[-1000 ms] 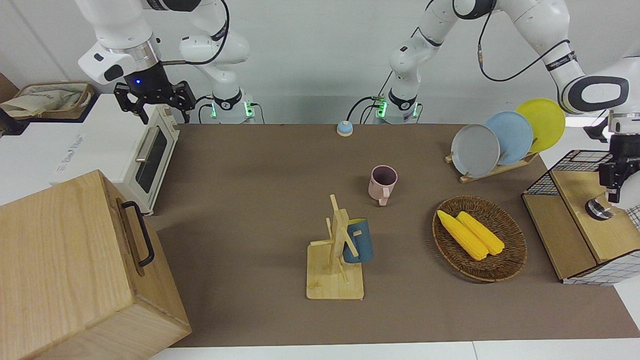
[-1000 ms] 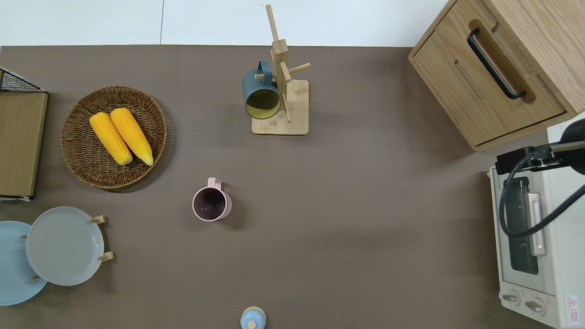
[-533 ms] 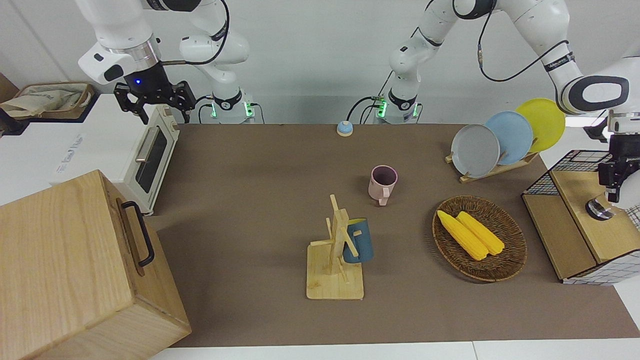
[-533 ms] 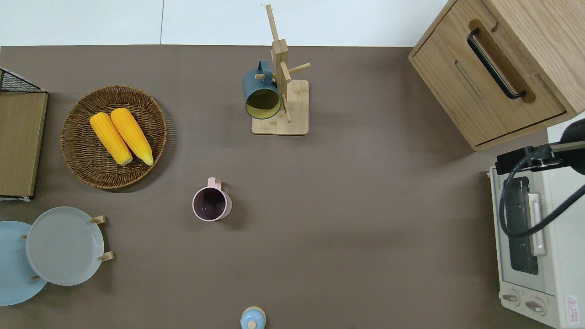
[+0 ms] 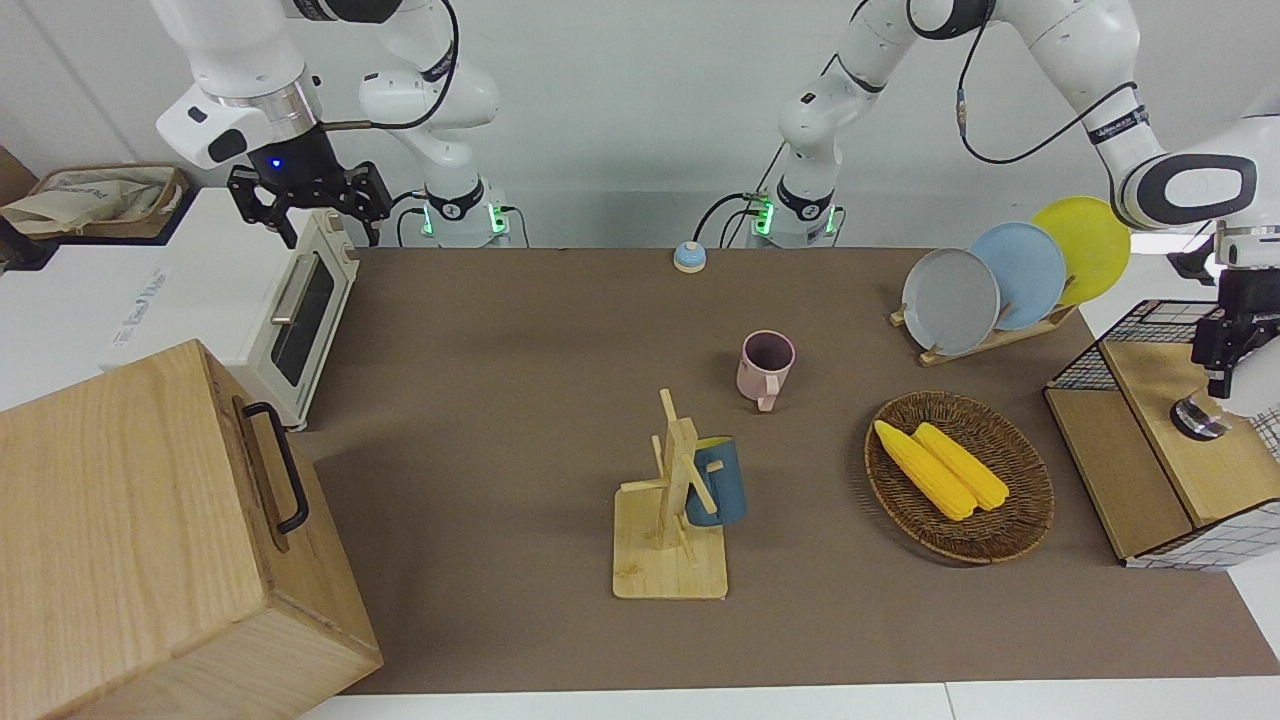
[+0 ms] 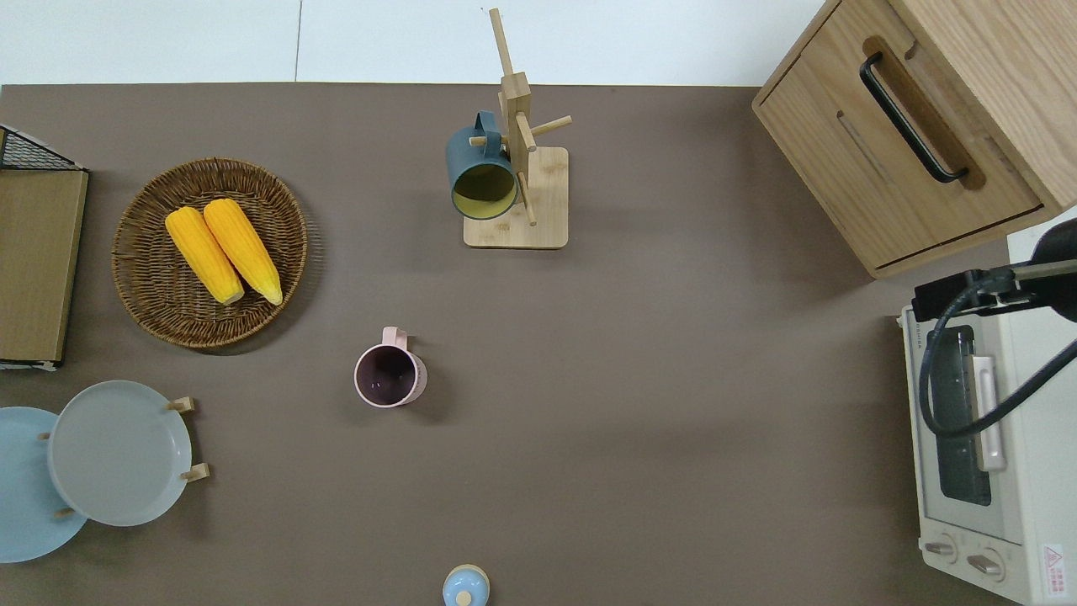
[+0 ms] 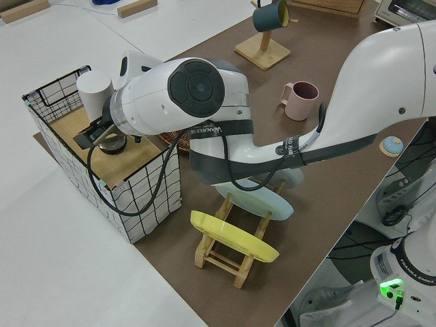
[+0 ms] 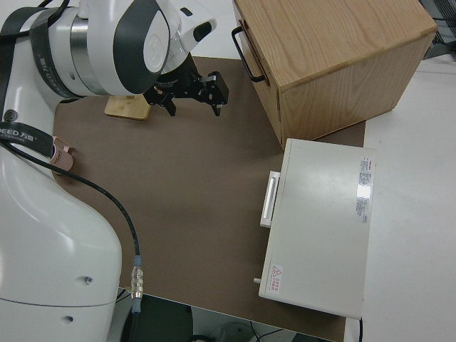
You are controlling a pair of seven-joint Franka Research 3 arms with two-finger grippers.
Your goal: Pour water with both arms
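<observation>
My left gripper [image 5: 1220,383] hangs over the wooden shelf of a wire basket [image 5: 1150,322] at the left arm's end of the table. It is just above a round grey-rimmed thing [image 5: 1198,417] that stands next to a white cylinder [image 7: 94,87]. The left side view shows this gripper [image 7: 95,133] partly hidden by its own arm. My right arm is parked, its gripper [image 5: 333,236] open and holding nothing. A pink mug [image 6: 389,375] stands upright mid-table. A dark blue mug [image 6: 481,173] hangs on a wooden mug rack [image 6: 538,210]. No water shows.
A wicker basket [image 6: 147,290] holds two corn cobs. A plate rack [image 5: 985,345] with three plates stands nearer the robots. A white toaster oven [image 6: 1010,471] and a wooden cabinet [image 6: 934,135] are at the right arm's end. A small blue bell [image 6: 464,587] sits near the robots.
My left gripper has shifted slightly sideways above the round grey-rimmed thing. The right arm and the mugs have not moved.
</observation>
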